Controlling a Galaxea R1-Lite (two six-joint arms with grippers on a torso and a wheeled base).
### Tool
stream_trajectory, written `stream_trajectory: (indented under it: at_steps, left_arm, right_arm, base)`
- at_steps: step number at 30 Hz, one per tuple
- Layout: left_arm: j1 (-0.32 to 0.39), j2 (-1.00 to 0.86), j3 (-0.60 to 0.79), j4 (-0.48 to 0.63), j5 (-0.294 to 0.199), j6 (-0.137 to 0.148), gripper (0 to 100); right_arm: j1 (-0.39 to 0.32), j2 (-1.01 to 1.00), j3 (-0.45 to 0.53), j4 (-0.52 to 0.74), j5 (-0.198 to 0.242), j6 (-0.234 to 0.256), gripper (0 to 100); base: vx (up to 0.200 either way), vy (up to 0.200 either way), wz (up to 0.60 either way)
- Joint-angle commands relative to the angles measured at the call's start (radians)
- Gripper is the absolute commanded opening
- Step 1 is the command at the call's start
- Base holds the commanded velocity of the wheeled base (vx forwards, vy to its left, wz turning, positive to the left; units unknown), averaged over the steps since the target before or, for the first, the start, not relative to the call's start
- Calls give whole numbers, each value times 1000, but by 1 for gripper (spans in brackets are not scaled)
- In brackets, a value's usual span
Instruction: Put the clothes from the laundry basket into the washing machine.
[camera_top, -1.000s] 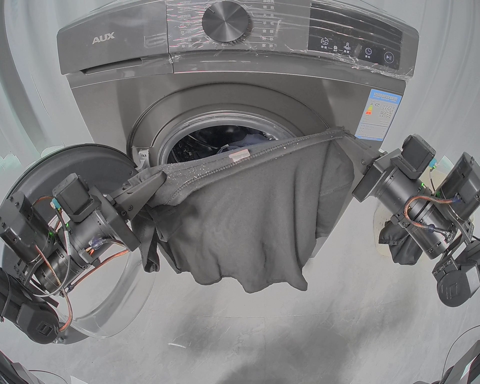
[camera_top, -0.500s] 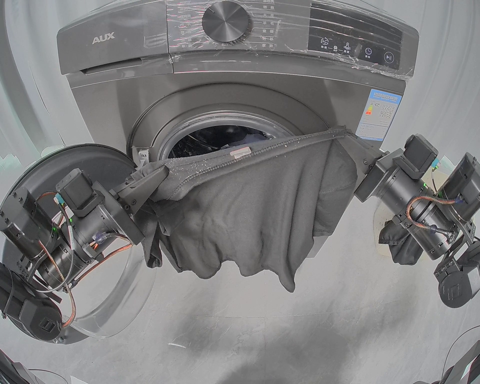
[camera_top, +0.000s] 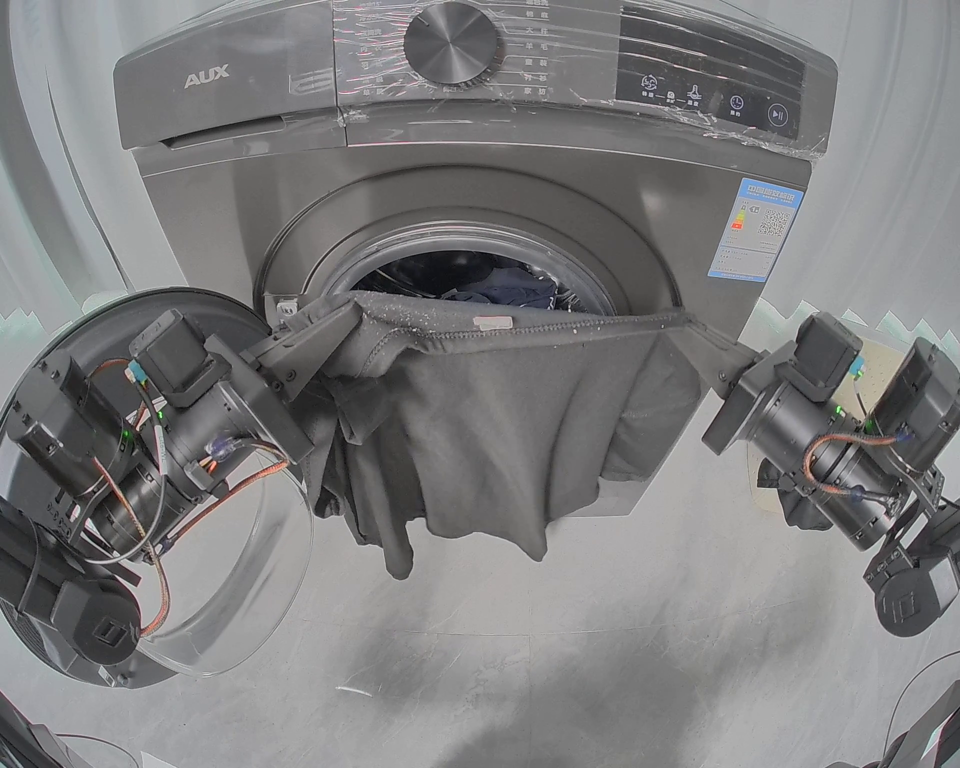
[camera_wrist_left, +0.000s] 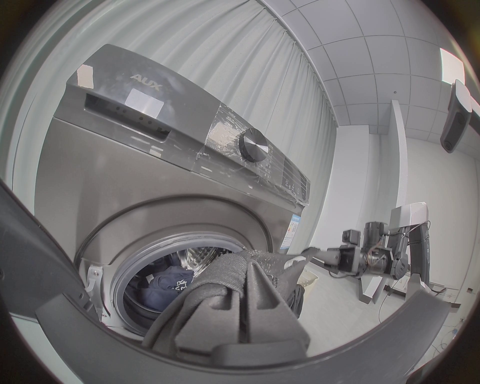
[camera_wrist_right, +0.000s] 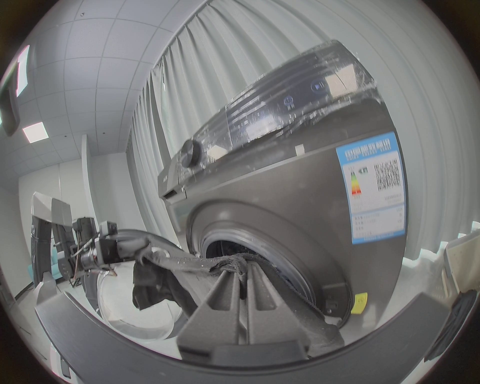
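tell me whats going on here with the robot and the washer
One dark grey garment is stretched between the left gripper at one end and the right gripper at the other, both shut on it. Its top edge lies across the open mouth of the washer, with most of it hanging down outside. The door is swung open, and blue clothes already lie in the drum.

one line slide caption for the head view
The left hand and right hand hold a dark grey garment stretched before the open washing machine, blue clothes already inside.
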Motion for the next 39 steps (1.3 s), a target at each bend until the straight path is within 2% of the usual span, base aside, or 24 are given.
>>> stream_trajectory:
  at_steps: [1, 5, 6, 8, 11, 13, 15, 19, 20, 21, 26, 30, 32, 39]
  left_arm:
    - [-10, 22, -37, 0, -1, -1, 0]
    - [-27, 30, -60, 0, -1, -1, 0]
    - [-33, 30, -63, 0, -1, -1, 0]
    - [-45, 30, -64, 0, -1, -1, 0]
    - [-61, 30, -66, 0, 1, -3, 0]
    - [-71, 21, -64, 0, 1, -3, 0]
    - [-76, 16, -64, 0, 1, -3, 0]
    - [-84, 11, -61, -1, -1, -1, 0]
    - [-84, 11, -61, -1, -1, -1, 0]
    - [-87, 5, -57, -1, -1, -1, 0]
    - [-99, -19, -54, -1, -3, -1, 0]
    - [-99, -22, -55, -1, -4, -1, 0]
    - [-100, -22, -54, -1, -4, -1, 0]
    - [-117, -21, -52, -1, -1, -1, 0]
  right_arm:
    - [12, 20, 55, 4, -4, -2, 0]
    - [78, 58, 116, -2, -6, 0, 0]
    - [88, 72, 137, 4, -4, -2, 100]
    - [96, 101, 179, 8, 3, -5, 100]
    - [96, 156, 188, 4, 17, -9, 100]
    - [92, 215, 179, -9, 75, -22, 100]
    - [95, 253, 151, -9, 89, -26, 100]
    - [84, 359, 38, -9, 89, -26, 100]
    - [84, 359, 38, -9, 89, -26, 100]
    - [76, 439, -54, -10, 89, -26, 100]
    - [84, 586, -217, -10, 89, -28, 100]
    - [96, 630, -275, -13, 91, -28, 100]
    - [130, 667, -330, -15, 91, -26, 100]
    - [171, 712, -396, -9, 89, -26, 100]
  base:
    - [0, 0, 0]
    - [0, 0, 0]
    - [0, 0, 0]
    - [0, 0, 0]
    - [0, 0, 0]
    - [0, 0, 0]
    - [0, 0, 0]
    - [0, 0, 0]
    - [0, 0, 0]
    - [0, 0, 0]
    - [0, 0, 0]
    - [0, 0, 0]
    - [0, 0, 0]
    - [0, 0, 0]
